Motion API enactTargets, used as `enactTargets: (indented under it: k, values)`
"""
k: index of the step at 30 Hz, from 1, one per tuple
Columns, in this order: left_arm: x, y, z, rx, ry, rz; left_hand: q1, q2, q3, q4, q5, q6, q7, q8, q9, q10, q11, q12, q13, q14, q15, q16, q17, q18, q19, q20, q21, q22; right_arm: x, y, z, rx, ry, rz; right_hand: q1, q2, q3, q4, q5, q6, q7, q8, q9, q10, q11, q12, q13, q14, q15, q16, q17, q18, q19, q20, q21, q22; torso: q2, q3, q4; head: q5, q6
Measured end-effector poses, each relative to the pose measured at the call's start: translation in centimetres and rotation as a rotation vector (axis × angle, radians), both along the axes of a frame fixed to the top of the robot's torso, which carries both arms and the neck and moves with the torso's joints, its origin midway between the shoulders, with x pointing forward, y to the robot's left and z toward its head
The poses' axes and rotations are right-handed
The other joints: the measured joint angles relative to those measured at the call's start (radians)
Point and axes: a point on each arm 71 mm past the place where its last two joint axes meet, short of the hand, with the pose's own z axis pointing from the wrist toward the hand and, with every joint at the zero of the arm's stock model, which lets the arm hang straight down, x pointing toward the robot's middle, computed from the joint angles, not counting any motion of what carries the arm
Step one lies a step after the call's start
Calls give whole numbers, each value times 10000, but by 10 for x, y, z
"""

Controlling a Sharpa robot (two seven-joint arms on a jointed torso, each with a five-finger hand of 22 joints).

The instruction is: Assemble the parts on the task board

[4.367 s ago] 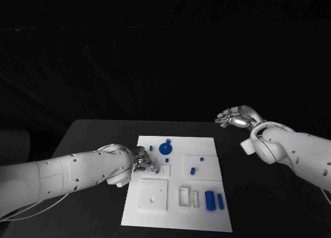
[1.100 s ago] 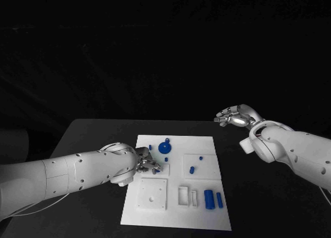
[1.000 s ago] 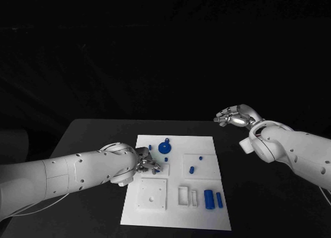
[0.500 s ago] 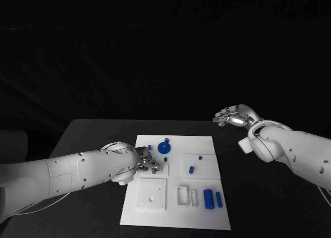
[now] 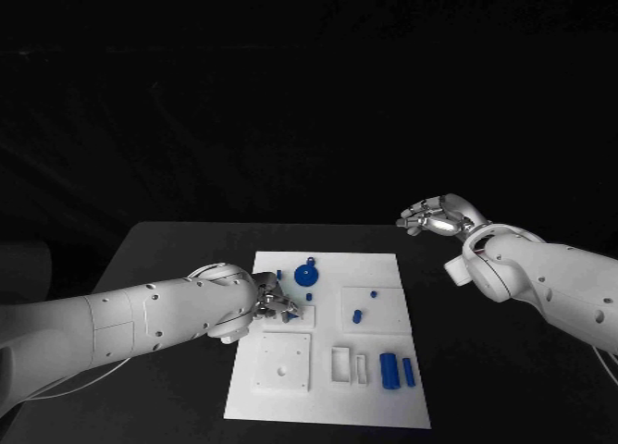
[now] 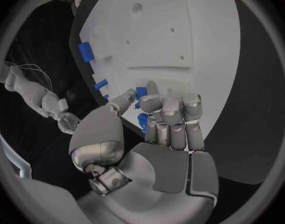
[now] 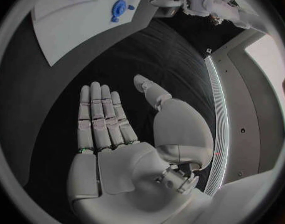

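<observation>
Board point(image 5: 376, 268) lies white in the middle of the black table point(image 5: 163, 245), head view. The left hand point(image 5: 263, 305) sits over the board's left edge, fingers curled round a small blue part point(image 5: 290, 315) at a raised white block. A blue disc point(image 5: 308, 275) stands near the far edge, two blue pegs point(image 5: 359, 315) stand in a square plate at the middle right, and two blue bars point(image 5: 397, 371) lie side by side at the near right. The right hand point(image 5: 436, 218) hangs in the air beyond the table's far right corner, well apart from the board, holding nothing.

Left wrist view: the left hand point(image 6: 158, 122) has its fingers bent down together onto the board point(image 6: 205, 45), thumb closing from the side, a blue part point(image 6: 141, 93) pinched at the fingertips. Another blue piece point(image 6: 85, 52) stands at the board's edge.

Right wrist view: the right hand point(image 7: 111, 129) is flat and spread, fingers straight side by side, thumb out, empty. The board point(image 7: 68, 20) with the disc point(image 7: 119, 7) lies far off.
</observation>
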Motion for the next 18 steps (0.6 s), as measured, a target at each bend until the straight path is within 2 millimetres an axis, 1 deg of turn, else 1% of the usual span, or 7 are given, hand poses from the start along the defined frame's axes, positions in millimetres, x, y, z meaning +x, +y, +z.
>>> enactTargets:
  k: [3,8,12,15,18]
  values:
    - [0,0,0,-5,3,-2,66,66,-30,-90,0,-1,-1,0,0,0,0,0,0,-1,1,0,0,0,0,0,0,0,0,0,0,-1,4,0,0,0,0,0,0,0,0,0,-8,0,0,0,0,0,0,0,0,-1,0,0,0,0,-1,-3,2,-3,-1]
    - [0,-1,0,-17,6,-13,66,66,-26,-189,0,-3,-3,0,0,0,0,0,0,-1,2,0,-1,0,0,0,0,1,0,1,0,2,12,18,0,0,0,0,0,0,0,0,-9,0,0,0,-13,0,-1,0,0,0,0,0,0,1,-2,-5,7,2,4]
    - [0,-1,0,-14,5,-5,66,66,-26,-189,0,-4,-4,0,0,1,0,0,-1,-2,2,0,-1,0,0,0,0,0,0,1,0,3,19,28,0,0,0,0,0,0,0,0,-9,0,0,0,-13,1,-1,0,0,0,0,0,0,0,-3,-6,7,12,12]
    - [0,0,0,-15,5,11,214,214,21,-357,-1,-4,-6,0,0,1,0,0,-2,-2,3,0,-2,0,0,0,0,0,0,1,0,2,23,32,0,0,-8,-9,0,0,0,0,-8,0,0,0,-13,1,-1,0,0,0,0,0,0,0,-4,-7,7,19,23]
    - [1,-1,1,-60,-18,1,397,396,0,-711,-4,-62,50,-69,-18,1,1,0,-2,-2,4,0,-2,0,0,0,0,0,0,1,0,2,27,33,0,0,-28,-29,0,0,0,0,-8,0,0,0,-18,1,-1,0,0,-1,0,0,0,0,-4,-8,7,20,28]
